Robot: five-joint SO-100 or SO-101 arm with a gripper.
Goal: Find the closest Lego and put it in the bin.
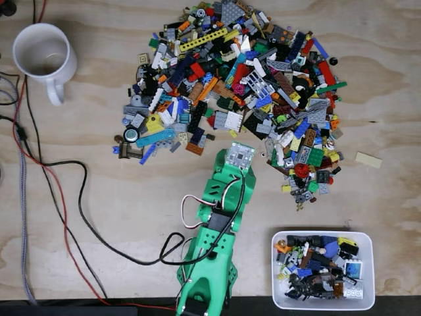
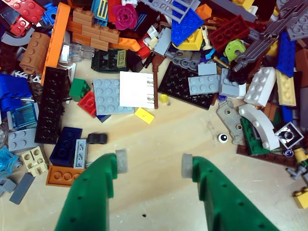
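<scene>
A big heap of mixed Lego pieces (image 1: 243,79) covers the upper middle of the wooden table in the fixed view. My green gripper (image 1: 238,147) reaches up to the heap's lower edge. In the wrist view the gripper (image 2: 154,163) is open over bare wood, with nothing between its grey pads (image 2: 121,161). Just beyond it lie a small yellow Lego (image 2: 144,115), a white plate (image 2: 136,90) and a grey plate (image 2: 108,95). The white bin (image 1: 371,270) sits at the lower right of the fixed view, to the right of the arm, with several Lego pieces inside.
A white mug (image 1: 43,56) stands at the upper left of the fixed view. Black, red and grey cables (image 1: 66,197) trail down the left side to the arm's base. A lone tan piece (image 1: 368,159) lies right of the heap. A small black piece (image 2: 97,138) rests by the left finger.
</scene>
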